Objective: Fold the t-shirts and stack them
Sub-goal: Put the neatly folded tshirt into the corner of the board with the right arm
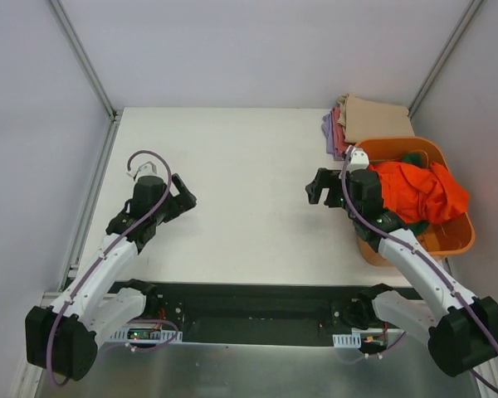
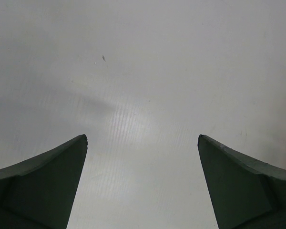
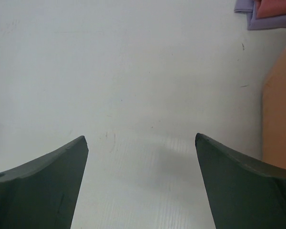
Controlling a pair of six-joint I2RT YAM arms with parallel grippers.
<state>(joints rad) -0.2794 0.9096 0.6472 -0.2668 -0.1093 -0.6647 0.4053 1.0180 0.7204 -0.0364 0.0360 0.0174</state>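
A stack of folded t-shirts lies at the table's far right corner: a beige one (image 1: 372,113) on top, with dusty red (image 1: 338,126) and lavender (image 1: 327,133) edges under it. The lavender edge (image 3: 271,21) and the red edge (image 3: 276,5) also show at the top right of the right wrist view. A crumpled bright orange t-shirt (image 1: 419,192) fills the orange tub (image 1: 452,240), with a bit of dark green cloth (image 1: 412,157) behind it. My right gripper (image 1: 322,187) is open and empty over bare table, left of the tub. My left gripper (image 1: 183,201) is open and empty at the left.
The tub's wall (image 3: 279,119) stands close on the right in the right wrist view. Grey walls with metal rails (image 1: 91,70) close in the white table (image 1: 241,207) on the left, back and right. A black base bar (image 1: 257,311) runs along the near edge.
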